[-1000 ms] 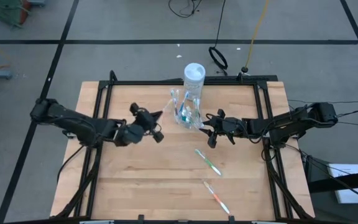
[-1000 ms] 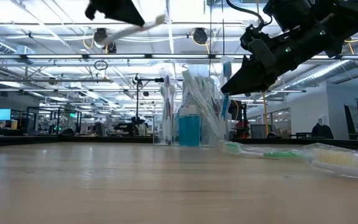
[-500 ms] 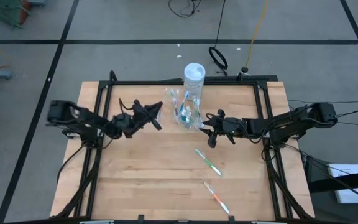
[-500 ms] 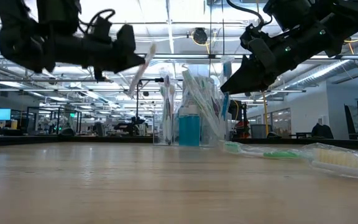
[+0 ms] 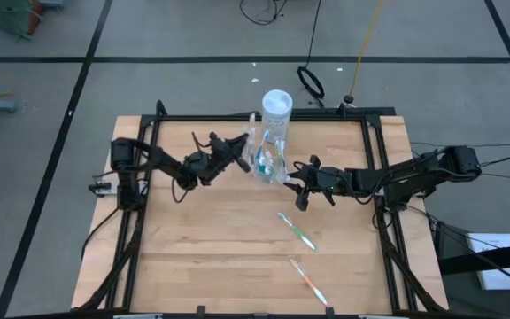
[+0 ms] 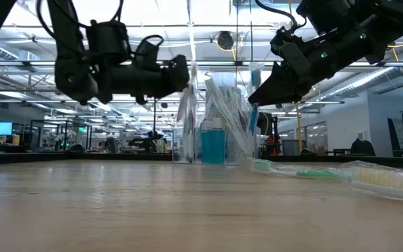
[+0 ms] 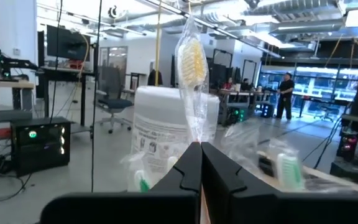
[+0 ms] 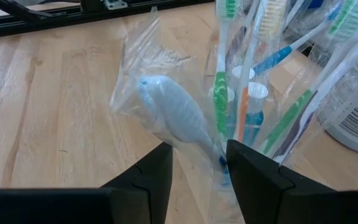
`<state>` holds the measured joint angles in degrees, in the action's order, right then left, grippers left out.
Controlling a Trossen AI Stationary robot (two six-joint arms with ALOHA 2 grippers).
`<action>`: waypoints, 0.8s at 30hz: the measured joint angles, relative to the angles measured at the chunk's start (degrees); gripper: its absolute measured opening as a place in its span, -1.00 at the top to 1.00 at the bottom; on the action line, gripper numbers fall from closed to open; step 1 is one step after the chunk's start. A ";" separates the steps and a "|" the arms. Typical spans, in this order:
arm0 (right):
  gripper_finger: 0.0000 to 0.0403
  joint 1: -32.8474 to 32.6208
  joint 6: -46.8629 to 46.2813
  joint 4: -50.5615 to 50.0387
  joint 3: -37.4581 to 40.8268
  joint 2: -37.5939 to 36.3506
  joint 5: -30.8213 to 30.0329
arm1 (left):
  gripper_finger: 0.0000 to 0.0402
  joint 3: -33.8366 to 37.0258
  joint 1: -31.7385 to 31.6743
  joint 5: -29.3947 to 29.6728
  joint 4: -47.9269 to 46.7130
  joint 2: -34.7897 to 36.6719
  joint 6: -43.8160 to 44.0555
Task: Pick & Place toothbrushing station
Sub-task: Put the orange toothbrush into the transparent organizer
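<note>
Toothbrushing station (image 5: 267, 162) on wooden table (image 5: 202, 257), left tool (image 5: 240, 144) pinching wrapped toothbrush (image 7: 192, 68), right tool (image 5: 294, 184) part open, open-plan hall behind.

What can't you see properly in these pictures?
- High view: the clear holder is too small to count its brushes.
- Left wrist view: the wrapped toothbrush's handle is hidden between the shut left gripper's fingers.
- Low view: the holder's base is blurred against the bright room.
</note>
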<state>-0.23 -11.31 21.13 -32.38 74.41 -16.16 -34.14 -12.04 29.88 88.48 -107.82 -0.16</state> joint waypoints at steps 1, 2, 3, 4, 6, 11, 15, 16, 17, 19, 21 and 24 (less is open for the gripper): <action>0.30 0.00 0.00 0.01 0.00 0.00 0.00 | 0.98 -0.58 -0.36 -0.06 -0.14 -0.68 -0.40; 0.30 0.00 0.02 0.01 0.00 0.00 0.00 | 0.98 -1.04 -0.75 0.04 -0.15 -1.30 -1.07; 0.30 0.02 0.02 0.01 0.00 0.00 0.00 | 0.97 -1.48 -1.13 0.11 -0.15 -1.83 -1.76; 0.30 0.12 0.04 0.01 0.00 0.00 -0.02 | 0.98 -1.87 -1.57 0.09 -0.19 -2.12 -2.17; 0.30 0.15 0.22 0.03 0.00 0.00 -0.03 | 0.99 -2.47 -2.43 -0.47 -0.12 -2.54 -2.23; 0.30 0.15 2.12 0.04 0.02 0.00 -0.07 | 0.95 -2.92 -3.49 -2.27 -7.27 -2.57 0.77; 0.30 0.15 3.69 0.04 0.00 0.00 -0.09 | 0.98 -2.92 -2.85 -2.46 -15.85 -2.59 1.83; 0.30 0.15 3.86 0.04 0.00 0.00 -0.09 | 0.99 -2.92 -2.66 -2.46 -16.94 -2.59 1.83; 0.30 0.15 3.87 0.04 0.00 0.00 -0.10 | 0.98 -2.90 -2.39 -2.43 -17.13 -2.59 1.85; 0.30 0.15 3.87 0.04 0.00 0.00 -0.11 | 0.96 -2.90 -1.61 -2.38 -17.01 -2.59 1.32; 0.30 0.15 3.87 0.04 0.00 0.00 -0.11 | 0.95 -2.90 -0.60 -1.42 -16.84 -2.59 -0.48; 0.30 0.15 3.89 0.04 0.00 0.00 -0.11 | 0.97 -2.90 0.91 1.40 -16.77 -2.59 -2.37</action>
<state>-0.08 -7.43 21.17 -32.38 74.41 -16.27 -37.04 -11.13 31.28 71.72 -110.41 -2.53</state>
